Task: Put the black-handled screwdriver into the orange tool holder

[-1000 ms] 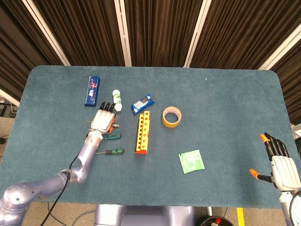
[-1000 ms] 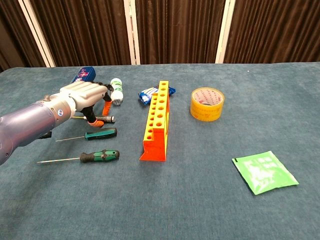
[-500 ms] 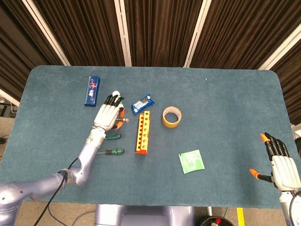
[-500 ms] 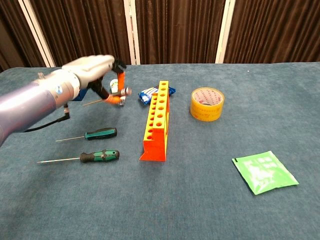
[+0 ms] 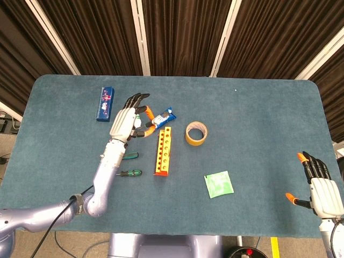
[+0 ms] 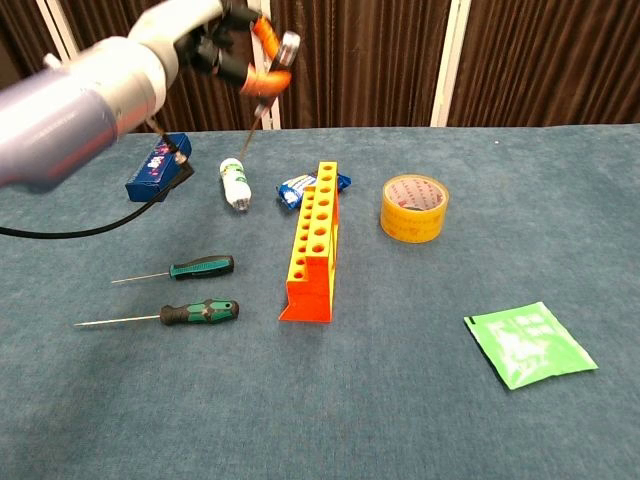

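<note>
Left robot hand (image 6: 215, 40) raised high above the far-left part of the desk (image 5: 258, 134), pinching the screwdriver (image 6: 268, 75) by its handle between thumb and fingers, shaft slanting down and to the left toward the desk. In the head view, same hand (image 5: 129, 121) just left of the holder's far end. Right robot hand (image 5: 321, 188) at the near right edge, fingers spread, holding nothing.

Orange tool holder (image 6: 314, 240) standing mid-desk, rows of round holes facing up, long axis running near to far.

Probably best for the step in hand: swing the tip to point straight down before any descent, carry it right until directly over one hole, then lower slowly and keep the shaft plumb so the tip does not catch on a rim and tip the light holder. Release only once the handle rests on the top face. Worth avoiding the white bottle (image 6: 233, 184) and the blue wrapped snack (image 6: 302, 187) lying just left of the holder's far end.

Writing: none legible. Print on the blue box (image 6: 156, 165), the tape roll (image 6: 414, 207) and the green packet (image 6: 528, 343) too small to read.
</note>
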You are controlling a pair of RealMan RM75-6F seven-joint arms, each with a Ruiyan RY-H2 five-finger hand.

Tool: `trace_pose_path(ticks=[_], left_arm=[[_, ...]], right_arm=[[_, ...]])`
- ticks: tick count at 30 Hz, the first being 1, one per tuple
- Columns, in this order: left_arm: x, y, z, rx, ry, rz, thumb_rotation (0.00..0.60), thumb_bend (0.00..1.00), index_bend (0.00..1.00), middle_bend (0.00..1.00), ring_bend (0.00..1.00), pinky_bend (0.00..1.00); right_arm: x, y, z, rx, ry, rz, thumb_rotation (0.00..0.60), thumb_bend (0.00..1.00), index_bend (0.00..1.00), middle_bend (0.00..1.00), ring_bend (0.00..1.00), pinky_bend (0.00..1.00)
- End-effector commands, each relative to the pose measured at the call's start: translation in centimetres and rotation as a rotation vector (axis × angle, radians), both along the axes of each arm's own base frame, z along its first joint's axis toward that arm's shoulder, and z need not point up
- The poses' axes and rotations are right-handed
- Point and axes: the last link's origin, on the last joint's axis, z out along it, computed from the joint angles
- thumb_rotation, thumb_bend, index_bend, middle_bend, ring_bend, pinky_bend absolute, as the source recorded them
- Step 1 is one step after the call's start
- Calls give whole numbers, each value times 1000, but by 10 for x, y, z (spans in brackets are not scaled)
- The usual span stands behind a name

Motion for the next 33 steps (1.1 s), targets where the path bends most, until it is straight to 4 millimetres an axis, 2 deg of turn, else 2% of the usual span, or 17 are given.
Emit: trace_pose_path(ticks=[1,5,13,33], left_arm=[[15,-6,14,-21,-134,5,600,486,619,86,0,0],[29,-20,12,-116,-256,-2,600,485,621,86,0,0],[35,-34,-4,-242,-375,-20,600,481,624,86,0,1],[26,-27,-23,-302,-425,5,600,476,629,96,0,23]], right_arm=[[1,0,1,-1,-1,0,600,31,14,0,0,0],[0,0,0,1,-3,-2,600,30,14,0,0,0],[0,0,0,-2,-3,-2,600,30,14,0,0,0],[0,-1,0,-1,-15,-10,600,30,14,0,0,0]])
